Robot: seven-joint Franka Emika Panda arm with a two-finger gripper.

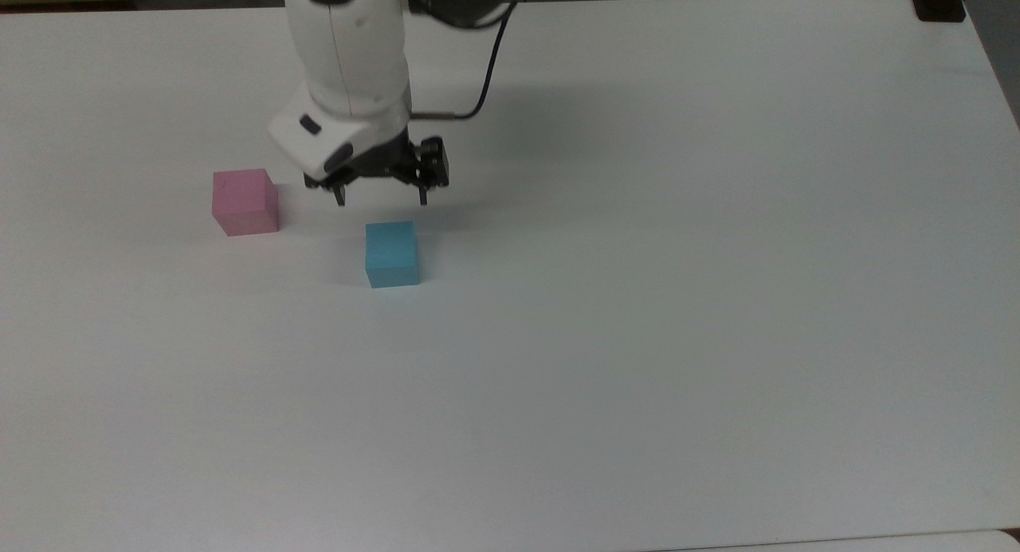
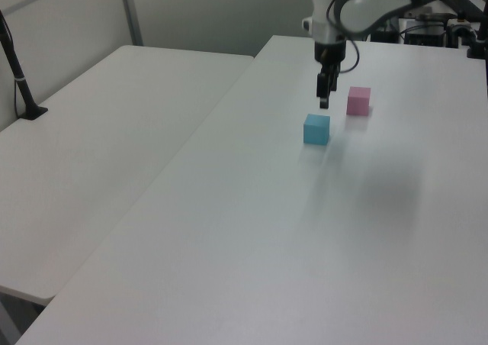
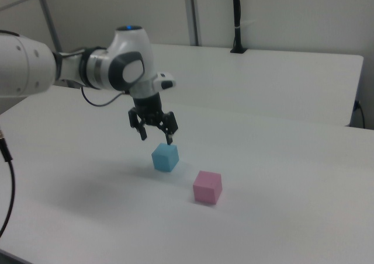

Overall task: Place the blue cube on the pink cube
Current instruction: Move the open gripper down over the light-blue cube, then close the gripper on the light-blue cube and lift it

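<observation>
One blue cube [image 1: 392,253], one pink cube [image 1: 245,201], two white tables [image 2: 252,230] and one robot arm [image 1: 351,66]

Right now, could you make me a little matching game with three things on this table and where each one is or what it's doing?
Things:
1. blue cube
2. pink cube
3. gripper

States:
A. open, above the table, holding nothing
B. on the table, just beneath the fingers in the right view
C. on the table, furthest toward the top view's left

Pairs: 1-B, 2-C, 3-A
</observation>
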